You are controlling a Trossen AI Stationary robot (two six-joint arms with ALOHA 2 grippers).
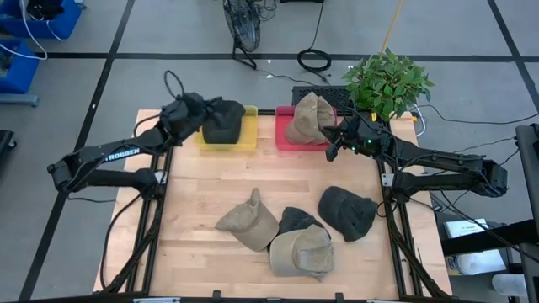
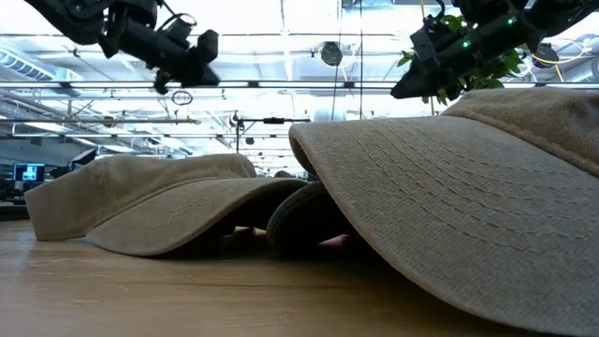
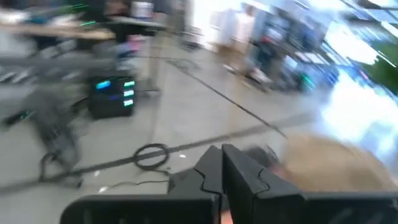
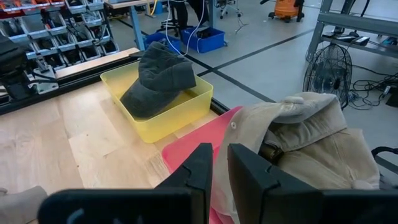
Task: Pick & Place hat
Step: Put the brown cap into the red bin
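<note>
Both grippers, left [image 1: 195, 109] and right [image 1: 335, 145], pressed together, empty, beside filled bins at 12 o'clock; next: hats [image 1: 345, 212] at 6 o'clock.

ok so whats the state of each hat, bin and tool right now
dark hat: lying in the yellow bin
tan hat: in the pink bin, draped over its edge
four hats: loose on the table, three of them overlapping
left tool: shut, empty, over the yellow bin
right tool: shut, empty, beside the pink bin
</note>
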